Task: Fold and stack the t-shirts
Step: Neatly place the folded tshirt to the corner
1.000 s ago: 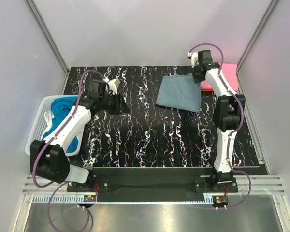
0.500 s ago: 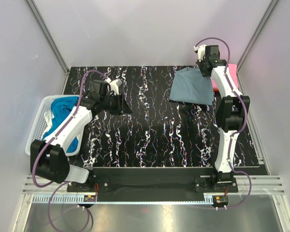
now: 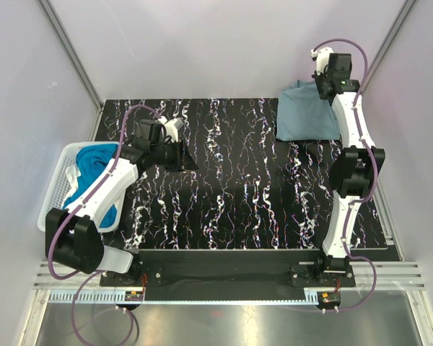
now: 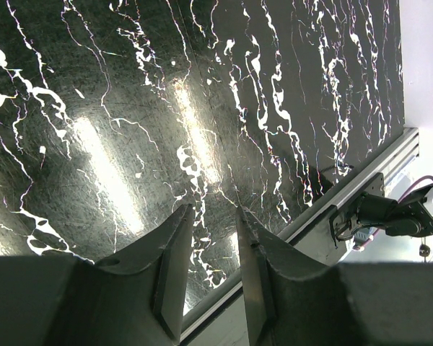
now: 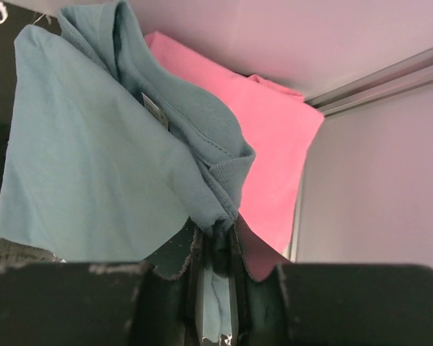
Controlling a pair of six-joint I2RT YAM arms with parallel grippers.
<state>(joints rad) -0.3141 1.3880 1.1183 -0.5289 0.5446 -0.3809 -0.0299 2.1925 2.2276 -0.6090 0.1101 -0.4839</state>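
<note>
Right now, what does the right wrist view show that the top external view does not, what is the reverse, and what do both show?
Only the right wrist view: a pink t-shirt beneath the grey-blue t-shirt, and the right jaws shut on that shirt's edge. Only the top external view: the white basket holding bright blue t-shirts, with the left arm beside it. Both: the grey-blue t-shirt at the far right corner.

Bright, even light; glare streaks the glossy table [image 4: 115,166].

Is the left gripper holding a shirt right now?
No, the left gripper is empty in its wrist view; only the bare black marbled table shows between its fingers.
</note>
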